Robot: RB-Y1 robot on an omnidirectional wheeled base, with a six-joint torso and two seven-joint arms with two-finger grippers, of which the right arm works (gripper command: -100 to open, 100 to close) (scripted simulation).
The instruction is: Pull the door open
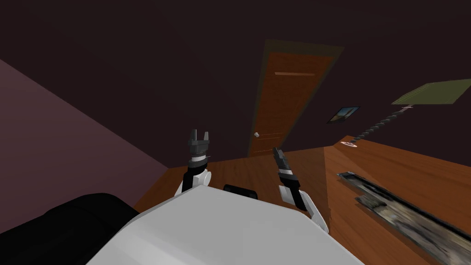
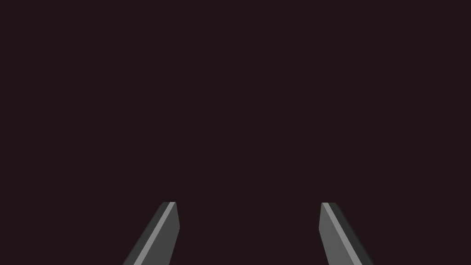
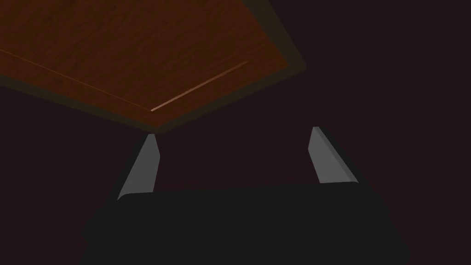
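Left gripper [image 1: 198, 134]: it is held up in front of my left side. In the left wrist view its two fingers [image 2: 158, 232] stand wide apart. They hold nothing and touch nothing.
Right gripper [image 1: 276, 149]: it is held up in front of my right side, side-on in the head view. In the right wrist view its two fingers [image 3: 146, 168] are spread wide with nothing between them.
Arms: both forearms rise from beside my chest. The left gripper points at the dark wall [image 1: 138, 69] to the left of the door. The right gripper leans toward the door.
Floor [image 1: 391, 170]: brown wood, running from me up to the door.
Door [image 1: 287, 101]: brown wood in a dull green frame, set in the dark wall ahead. It looks shut. Both grippers are well apart from it.
Knob [image 1: 256, 135]: small, round and pale, low on the door's left edge, between the two grippers in the head view.
Views: the head view shows the whole door and its knob. The right wrist view shows one corner of the door, with a thin pale line [image 3: 198, 85] across it.
Far right: a small picture frame [image 1: 343, 114] hangs on the wall beside the door.
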